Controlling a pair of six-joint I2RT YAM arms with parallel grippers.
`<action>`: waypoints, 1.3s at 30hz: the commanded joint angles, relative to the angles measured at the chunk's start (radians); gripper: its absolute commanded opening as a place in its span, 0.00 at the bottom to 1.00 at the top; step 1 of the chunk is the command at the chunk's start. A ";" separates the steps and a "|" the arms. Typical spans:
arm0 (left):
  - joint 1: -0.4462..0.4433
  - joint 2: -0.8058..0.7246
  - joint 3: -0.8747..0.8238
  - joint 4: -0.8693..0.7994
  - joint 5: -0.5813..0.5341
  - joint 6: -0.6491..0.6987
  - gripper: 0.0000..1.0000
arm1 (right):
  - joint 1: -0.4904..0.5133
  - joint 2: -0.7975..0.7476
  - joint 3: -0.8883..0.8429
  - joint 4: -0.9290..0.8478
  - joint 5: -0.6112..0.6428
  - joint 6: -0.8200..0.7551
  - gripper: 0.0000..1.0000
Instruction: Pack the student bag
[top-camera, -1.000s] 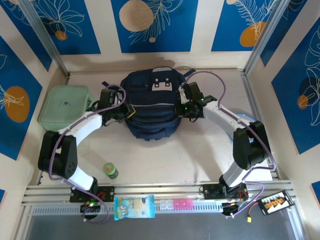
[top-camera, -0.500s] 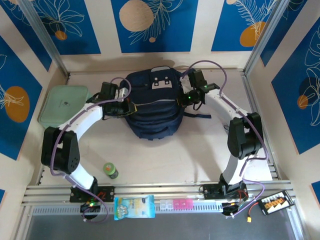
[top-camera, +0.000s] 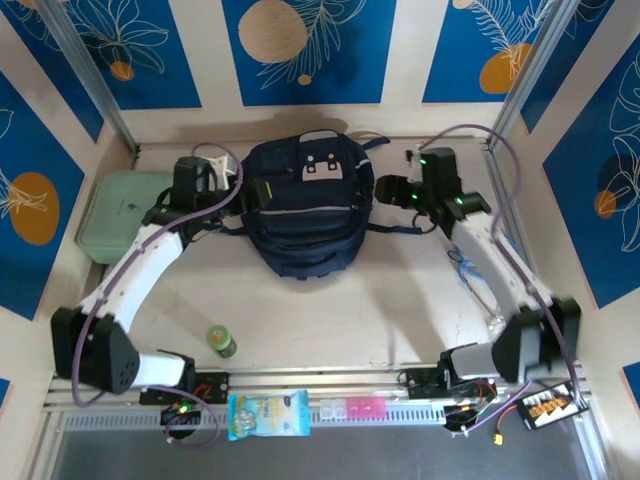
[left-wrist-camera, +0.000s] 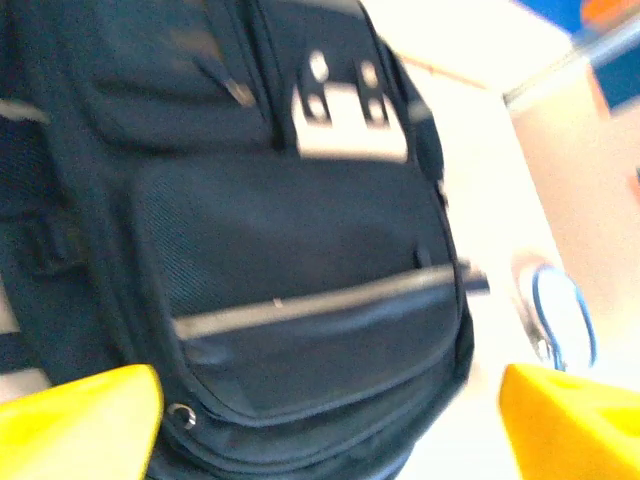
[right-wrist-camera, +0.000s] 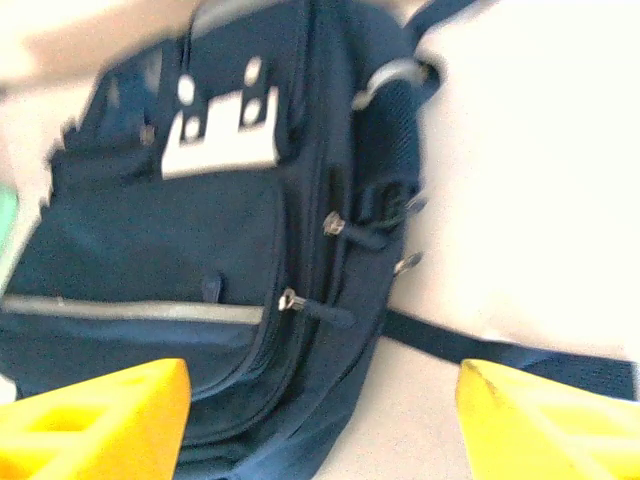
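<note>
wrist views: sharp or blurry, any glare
Left wrist: motion-blurred, the bag smeared. Right wrist: milder blur, the table beside the bag washed out to near white. Top external: sharp, evenly lit.

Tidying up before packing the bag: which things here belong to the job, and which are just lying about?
Job: bag; probably for packing: green case, bottle.
Lying about, likely: snack packet, pill box, both on the front rail.
</note>
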 joint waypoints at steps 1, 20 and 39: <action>0.014 -0.108 -0.104 0.036 -0.322 0.039 0.99 | -0.080 -0.143 -0.146 0.111 0.156 0.031 0.81; 0.049 -0.304 -0.769 0.758 -0.754 0.492 0.99 | -0.201 -0.161 -0.718 0.780 0.404 -0.079 1.00; 0.190 0.190 -0.777 1.240 -0.225 0.577 1.00 | -0.190 0.094 -0.813 1.245 0.083 -0.264 0.99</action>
